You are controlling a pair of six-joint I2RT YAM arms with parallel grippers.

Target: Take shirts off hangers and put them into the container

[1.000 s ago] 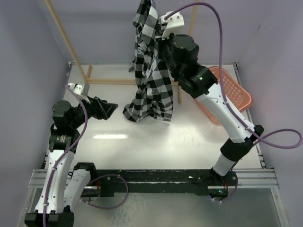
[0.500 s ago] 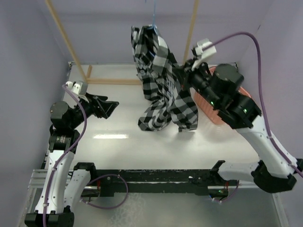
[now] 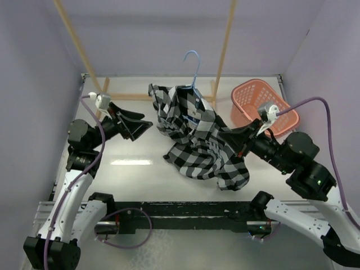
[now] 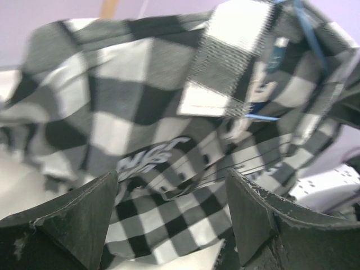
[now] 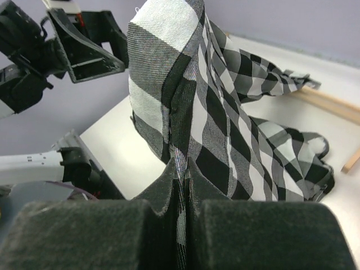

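The black-and-white checked shirt (image 3: pixel 194 135) is bunched over the middle of the table, with its lower folds resting on the tabletop. The light-blue wire hanger (image 3: pixel 193 62) is still in its collar, hook pointing up; its wire (image 4: pixel 306 34) also shows in the left wrist view. My right gripper (image 3: pixel 229 135) (image 5: pixel 181 174) is shut on a fold of the shirt (image 5: pixel 185 84) at its right side. My left gripper (image 3: pixel 145 125) (image 4: pixel 171 202) is open, just left of the shirt (image 4: pixel 169 112) and facing its lettered patch, with nothing between its fingers (image 4: pixel 73 219). The salmon-pink container (image 3: pixel 264 104) stands at the back right with nothing visible in it.
The tan wooden rack frame has uprights (image 3: pixel 224 48) behind the shirt and a floor rail (image 3: pixel 126 97) along the back. Purple walls close in the left, back and right. My right arm (image 3: pixel 298 163) lies low in front of the basket.
My right arm swung down and toward the front right, dragging shirt and hanger from up by the rack to the table. My left gripper moved right toward the shirt.
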